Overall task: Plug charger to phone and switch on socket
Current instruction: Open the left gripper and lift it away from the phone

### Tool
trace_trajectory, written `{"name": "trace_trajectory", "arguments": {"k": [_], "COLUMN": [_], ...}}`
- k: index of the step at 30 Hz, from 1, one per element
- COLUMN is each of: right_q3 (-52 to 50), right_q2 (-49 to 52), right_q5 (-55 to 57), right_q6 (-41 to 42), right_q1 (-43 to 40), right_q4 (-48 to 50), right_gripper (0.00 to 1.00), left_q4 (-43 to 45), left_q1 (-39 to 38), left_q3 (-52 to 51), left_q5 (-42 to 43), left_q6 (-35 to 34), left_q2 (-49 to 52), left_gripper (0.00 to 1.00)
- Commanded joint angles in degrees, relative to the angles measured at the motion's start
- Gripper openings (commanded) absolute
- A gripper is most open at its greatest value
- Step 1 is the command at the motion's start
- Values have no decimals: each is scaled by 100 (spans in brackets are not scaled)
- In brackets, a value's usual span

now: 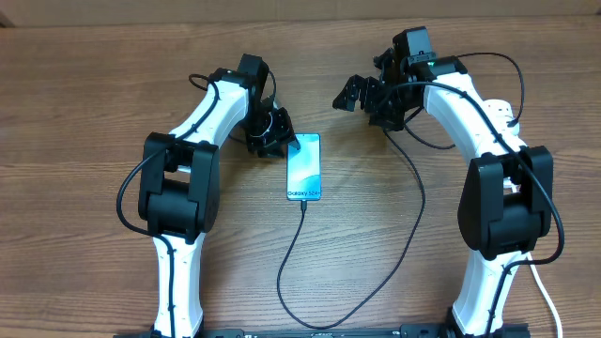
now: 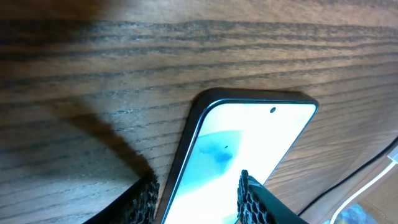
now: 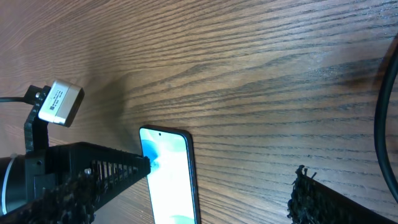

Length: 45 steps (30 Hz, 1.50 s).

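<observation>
Seemingly, charger [image 1: 301,218] is seated in phone [image 1: 304,167] at its bottom edge, phone flat on surface [image 1: 84,113]. Left gripper [image 1: 279,141] open astride its top corner; right gripper [image 1: 362,96] open, empty. Remaining: switch on socket, partly in view behind right arm.

Teal-blue phone [image 1: 304,167] with dark edges; black charger [image 1: 290,246]; brown wood-grained table [image 1: 84,94].

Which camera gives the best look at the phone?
Overhead: the whole phone shows, with the cable at its lower end. Left wrist shows only its top; right wrist cuts off its lower part.
</observation>
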Motion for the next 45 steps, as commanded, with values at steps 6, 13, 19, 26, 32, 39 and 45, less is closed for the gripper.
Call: {"name": "trace_trajectory", "arguments": {"k": [6, 13, 19, 26, 32, 39, 45], "right_q3": [55, 55, 55, 55, 55, 55, 55], "right_q2": [11, 11, 11, 11, 11, 11, 11], "right_q5": [61, 61, 59, 61, 61, 61, 59], "right_q6": [-24, -22, -22, -22, -24, -24, -20], "right_q1": [-24, -24, -24, -22, -22, -22, -22], "right_q4": [-9, 7, 7, 11, 11, 9, 83], "right_gripper": [100, 100, 100, 100, 100, 100, 100], "left_q4": [-330, -1244, -1521, -1521, -1578, -1578, -1578], "left_q1": [81, 201, -68, -109, -111, -111, -111], "left_q3": [-122, 214, 219, 219, 216, 216, 216], "left_q5": [-1130, -2726, -3241, -3300, -3296, -3296, -3296], "left_q6": [380, 643, 638, 640, 638, 640, 638], "left_q2": [190, -1327, -3316, -4363, -4321, -4297, -4297], "left_gripper": [100, 100, 100, 100, 100, 100, 100]}}
